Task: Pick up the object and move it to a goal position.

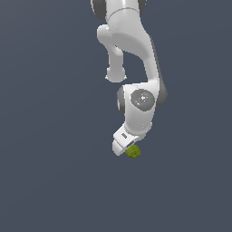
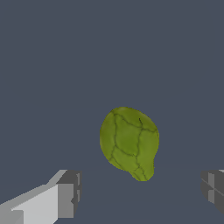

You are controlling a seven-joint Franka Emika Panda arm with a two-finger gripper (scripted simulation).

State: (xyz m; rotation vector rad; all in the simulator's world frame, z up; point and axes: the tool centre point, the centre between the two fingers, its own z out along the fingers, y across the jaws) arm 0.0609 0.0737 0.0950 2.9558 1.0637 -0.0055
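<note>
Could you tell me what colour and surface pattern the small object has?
The object is olive-green with thin dark crack-like lines; the wrist view shows it best.

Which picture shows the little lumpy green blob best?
The wrist view. There the small lumpy olive-green blob is big and unobstructed, with its dark crack lines clear. In the exterior view it is only a tiny speck, partly hidden by the white robot gripper.

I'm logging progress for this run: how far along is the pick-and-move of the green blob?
Done: the arm has brought the gripper right by the olive-green blob; in the exterior view the blob sits at the gripper's tip. In hand: lining up, with both fingers spread wide and the blob between them, untouched. Left: closing on it, lifting, and carrying it to the goal, which no marker shows.
</note>
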